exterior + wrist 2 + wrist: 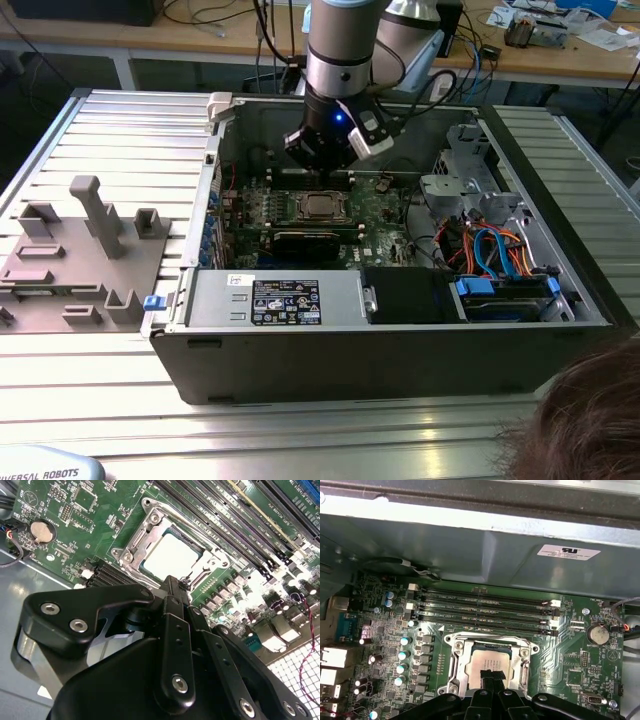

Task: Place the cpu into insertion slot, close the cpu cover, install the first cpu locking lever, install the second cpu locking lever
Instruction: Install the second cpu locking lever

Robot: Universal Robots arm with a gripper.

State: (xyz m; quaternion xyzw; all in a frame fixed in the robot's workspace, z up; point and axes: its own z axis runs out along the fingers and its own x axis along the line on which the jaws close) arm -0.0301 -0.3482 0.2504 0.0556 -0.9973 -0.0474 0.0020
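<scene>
In the exterior view, the arm reaches down into an open computer case [400, 340] that lies on a ribbed metal table [120, 120]. The tool [325, 160] hangs above the far edge of the green motherboard [270, 212], and the cpu [320, 206] lies in the insertion slot [299, 207] just in front of the tool, nearer to the camera. A grey fixture [80, 250] with upright blocks stands on the table at the exterior view's left, right beside the case, and a person's hair [590, 420] shows at the lower corner on the exterior view's right. In the second wrist view, the black fingers [172, 592] of the tool are pressed together with nothing between them; their tips are at the edge of the cpu cover [137, 540], which lies flat around the cpu [170, 560]. A round coin battery [42, 531] sits on the board, apart from the socket. In the first wrist view, the tool [492, 676] points at the cpu [490, 661] from above its near edge, the silvery cpu cover [457, 657] frames the chip, and the long black memory slots [480, 611] run beyond the socket, near the case wall.
</scene>
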